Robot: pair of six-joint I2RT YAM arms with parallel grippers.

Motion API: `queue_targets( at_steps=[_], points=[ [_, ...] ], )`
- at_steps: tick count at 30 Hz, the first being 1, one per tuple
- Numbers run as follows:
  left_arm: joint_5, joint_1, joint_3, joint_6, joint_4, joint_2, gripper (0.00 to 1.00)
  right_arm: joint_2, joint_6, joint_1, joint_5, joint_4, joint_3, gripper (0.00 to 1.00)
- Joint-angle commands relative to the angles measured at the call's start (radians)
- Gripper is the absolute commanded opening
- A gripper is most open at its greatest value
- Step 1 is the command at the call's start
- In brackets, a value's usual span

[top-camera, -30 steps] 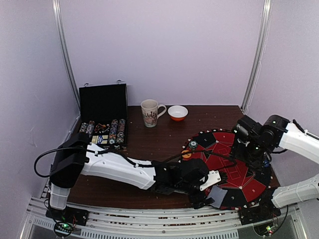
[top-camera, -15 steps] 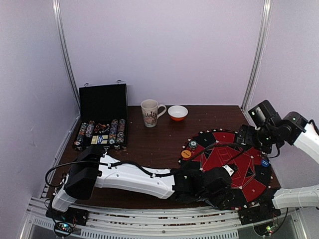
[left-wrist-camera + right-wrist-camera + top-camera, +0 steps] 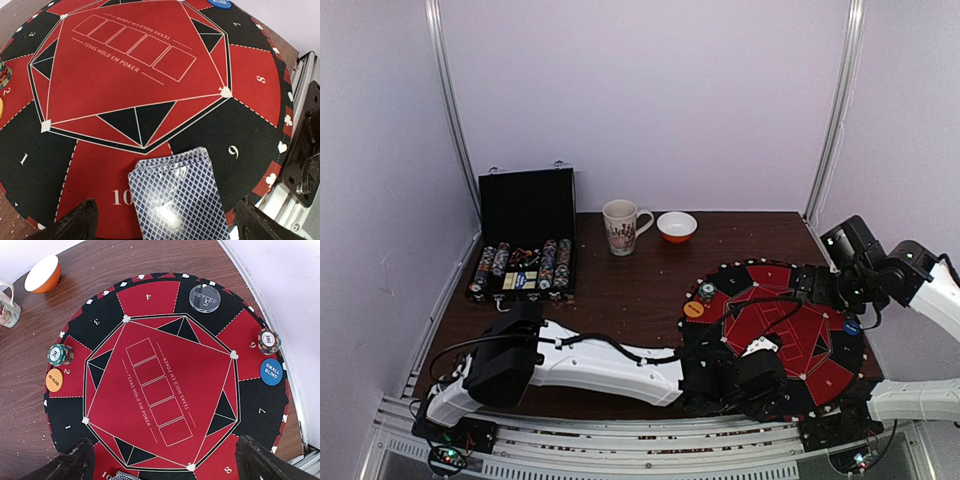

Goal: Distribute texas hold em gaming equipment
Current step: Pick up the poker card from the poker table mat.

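Left end effector (image 3: 167, 225): fingers apart, straddling deck (image 3: 177, 197).
Deck: on mat (image 3: 125, 90), by sector 10.
Right end effector (image 3: 167, 465): fingers apart, empty, above mat.
Surroundings: mug (image 3: 622, 226), bowl (image 3: 677, 226), case (image 3: 525, 240) on far side of counter (image 3: 620, 290).

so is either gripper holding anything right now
Nothing: left gripper and right gripper are both open. The deck lies free on the mat.

L claw (image 3: 167, 222) spread; R claw (image 3: 165, 462) spread
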Motion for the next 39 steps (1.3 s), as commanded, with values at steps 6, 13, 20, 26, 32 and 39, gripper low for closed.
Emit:
queue_targets(
  at_steps=[6,13,20,26,32,39],
  points=[
    [-0.024,-0.011,0.027,-0.035,0.012,0.031,0.98,-0.041,-0.04,-0.008,0.01,0.003,-0.052,1.0],
    [-0.02,-0.014,0.035,-0.024,0.014,0.061,0.98,-0.043,-0.047,-0.011,0.0,0.013,-0.073,1.0],
    [-0.012,-0.019,0.06,-0.001,0.014,0.087,0.98,-0.042,-0.049,-0.013,-0.005,0.017,-0.079,1.0],
    [0.009,-0.023,0.061,0.023,0.013,0.094,0.98,-0.042,-0.049,-0.014,-0.009,0.019,-0.086,1.0],
    [0.009,-0.022,0.051,0.045,0.01,0.084,0.98,-0.034,-0.053,-0.014,-0.015,0.024,-0.086,1.0],
    [0.042,-0.022,0.076,0.058,-0.037,0.137,0.97,-0.033,-0.056,-0.016,-0.016,0.028,-0.088,1.0]
  ],
)
